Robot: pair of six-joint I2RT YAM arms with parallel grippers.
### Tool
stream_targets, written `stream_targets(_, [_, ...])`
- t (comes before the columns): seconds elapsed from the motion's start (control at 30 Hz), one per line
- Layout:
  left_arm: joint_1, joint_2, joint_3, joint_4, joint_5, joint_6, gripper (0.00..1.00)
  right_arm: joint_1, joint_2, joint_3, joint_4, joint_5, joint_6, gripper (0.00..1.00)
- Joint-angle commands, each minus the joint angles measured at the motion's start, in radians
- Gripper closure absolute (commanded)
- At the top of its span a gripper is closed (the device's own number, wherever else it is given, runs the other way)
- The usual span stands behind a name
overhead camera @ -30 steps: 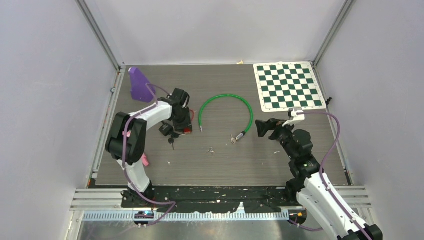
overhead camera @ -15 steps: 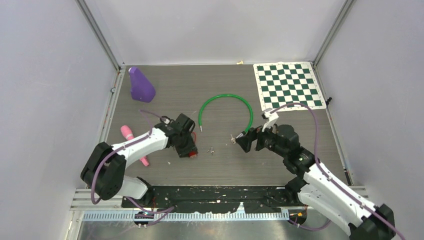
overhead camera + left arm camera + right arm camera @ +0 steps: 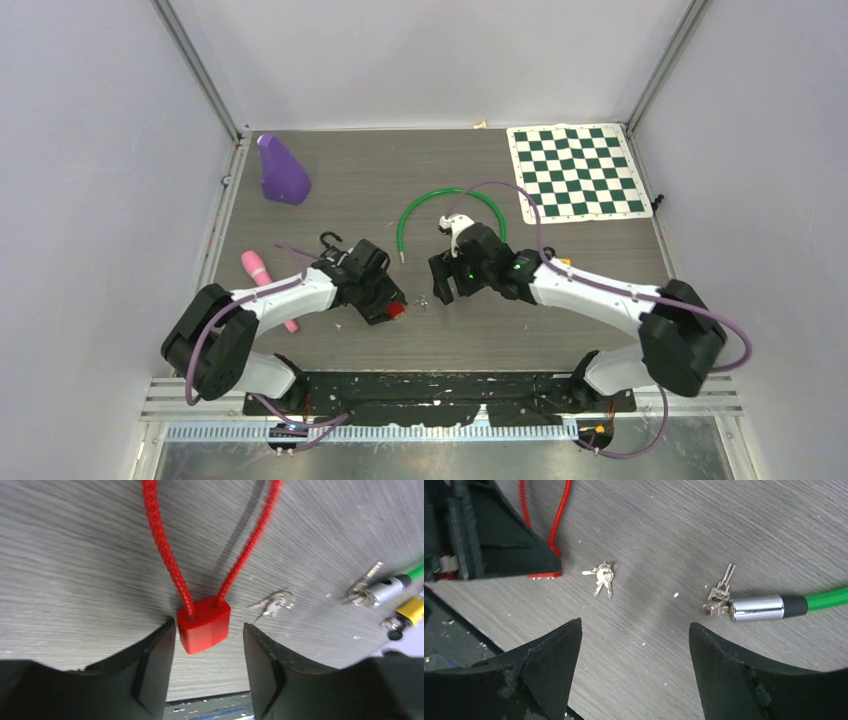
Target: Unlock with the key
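Since a second ago my right arm has swung in from the right side to the middle, and my left gripper [image 3: 209,635] has come forward. My right gripper [image 3: 635,630] hangs wide open and empty over the loose keys [image 3: 601,578]. They lie flat, blades fanning toward my fingers. The left jaws sit slack around one red block [image 3: 205,625], with a gap on one side. That's two key bunches: the second bunch [image 3: 719,592] is at the metal end [image 3: 756,608] of the one green cable [image 3: 450,197].
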Motion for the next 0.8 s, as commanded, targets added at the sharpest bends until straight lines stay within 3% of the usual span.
stream_targets(0.0, [-0.007,-0.027,-0.07,0.096,0.015,-0.056,0.37,0.01,0.131,0.139,-0.102,0.042,-0.055,0.18])
stream_targets(0.13, [-0.007,-0.131,-0.113,0.085,-0.022,-0.052,0.17,0.011,0.226,0.225,-0.14,0.001,-0.08,0.2])
stream_targets(0.43, [-0.006,-0.537,-0.111,-0.122,-0.3,0.088,0.15,0.041,0.392,0.399,-0.224,-0.055,-0.122,0.24])
stream_targets(0.63, [-0.007,-0.843,-0.104,-0.203,-0.518,0.288,0.13,0.062,0.495,0.475,-0.289,-0.052,-0.126,0.27])
stream_targets(0.77, [-0.006,-1.042,-0.136,-0.167,-0.575,0.48,0.06,0.08,0.543,0.511,-0.331,-0.041,-0.132,0.31])
